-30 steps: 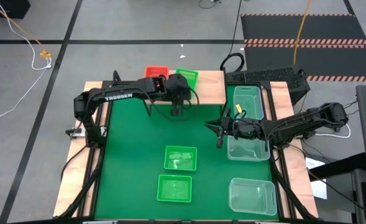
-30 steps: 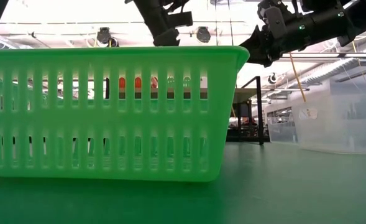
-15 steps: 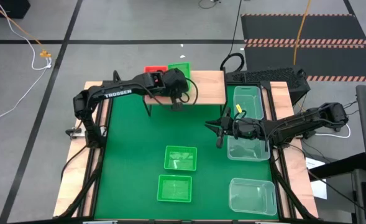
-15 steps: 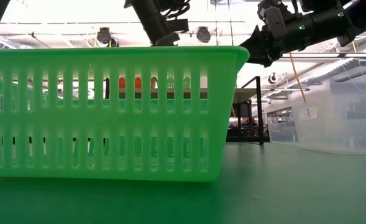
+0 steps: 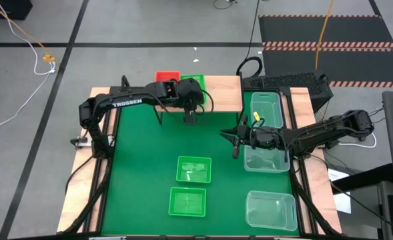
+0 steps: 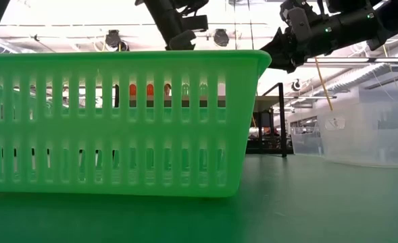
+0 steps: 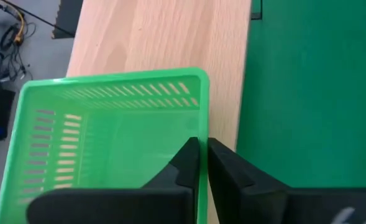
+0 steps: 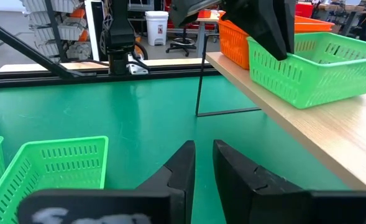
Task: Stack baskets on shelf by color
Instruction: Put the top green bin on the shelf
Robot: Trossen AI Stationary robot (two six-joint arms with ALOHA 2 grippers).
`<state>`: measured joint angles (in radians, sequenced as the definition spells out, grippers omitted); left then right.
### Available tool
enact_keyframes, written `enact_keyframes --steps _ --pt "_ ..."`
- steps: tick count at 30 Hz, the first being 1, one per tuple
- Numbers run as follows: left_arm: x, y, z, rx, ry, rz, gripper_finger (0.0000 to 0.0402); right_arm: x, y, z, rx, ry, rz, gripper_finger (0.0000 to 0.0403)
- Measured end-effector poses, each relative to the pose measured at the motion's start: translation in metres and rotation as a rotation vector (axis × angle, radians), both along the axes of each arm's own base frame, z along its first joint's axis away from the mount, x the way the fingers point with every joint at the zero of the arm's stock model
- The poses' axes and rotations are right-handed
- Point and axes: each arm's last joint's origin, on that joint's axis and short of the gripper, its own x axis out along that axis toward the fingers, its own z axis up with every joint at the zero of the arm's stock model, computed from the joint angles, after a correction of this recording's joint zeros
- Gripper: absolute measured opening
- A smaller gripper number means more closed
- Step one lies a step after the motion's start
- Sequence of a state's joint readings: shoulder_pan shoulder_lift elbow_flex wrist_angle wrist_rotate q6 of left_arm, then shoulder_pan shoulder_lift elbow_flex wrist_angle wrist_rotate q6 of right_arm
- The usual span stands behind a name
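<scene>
A green basket (image 5: 196,79) stands on the light-wood shelf (image 5: 224,93) at the table's far side, right beside a red basket (image 5: 167,76). My left gripper (image 7: 202,163) is shut on the green basket's wall that faces the mat. In the right wrist view the same green basket (image 8: 319,68) and the red one (image 8: 232,43) show on the shelf (image 8: 307,137). My right gripper (image 8: 204,163) hovers over the mat's right part, a narrow gap between its fingers and nothing in it. My left gripper pinches the green basket's near wall (image 7: 202,124) at its rim, one finger inside the basket and one outside. The fingers slant down from the table's left and lie along that wall. The basket stays upright with its bottom on the shelf board.
Two more green baskets (image 5: 194,169) (image 5: 187,201) stand on the green mat's near half; one (image 6: 117,121) fills most of the low view. Three clear baskets (image 5: 266,109) (image 5: 263,159) (image 5: 271,210) line the table's right side. The shelf's right part is bare wood.
My left gripper has shifted a little along the shelf, and the green basket has slid on the shelf toward the table's left. It now lies straight next to the red basket.
</scene>
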<state>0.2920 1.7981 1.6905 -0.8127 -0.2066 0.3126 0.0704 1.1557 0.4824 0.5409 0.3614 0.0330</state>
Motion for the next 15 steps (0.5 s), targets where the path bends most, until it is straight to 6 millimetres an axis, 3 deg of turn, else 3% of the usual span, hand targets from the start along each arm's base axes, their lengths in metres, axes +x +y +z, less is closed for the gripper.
enact_keyframes --steps 15 --pt "0.0000 0.0006 0.0001 0.086 0.059 -0.124 0.0036 0.0000 0.0000 0.0000 0.000 0.000 0.000 0.0050"
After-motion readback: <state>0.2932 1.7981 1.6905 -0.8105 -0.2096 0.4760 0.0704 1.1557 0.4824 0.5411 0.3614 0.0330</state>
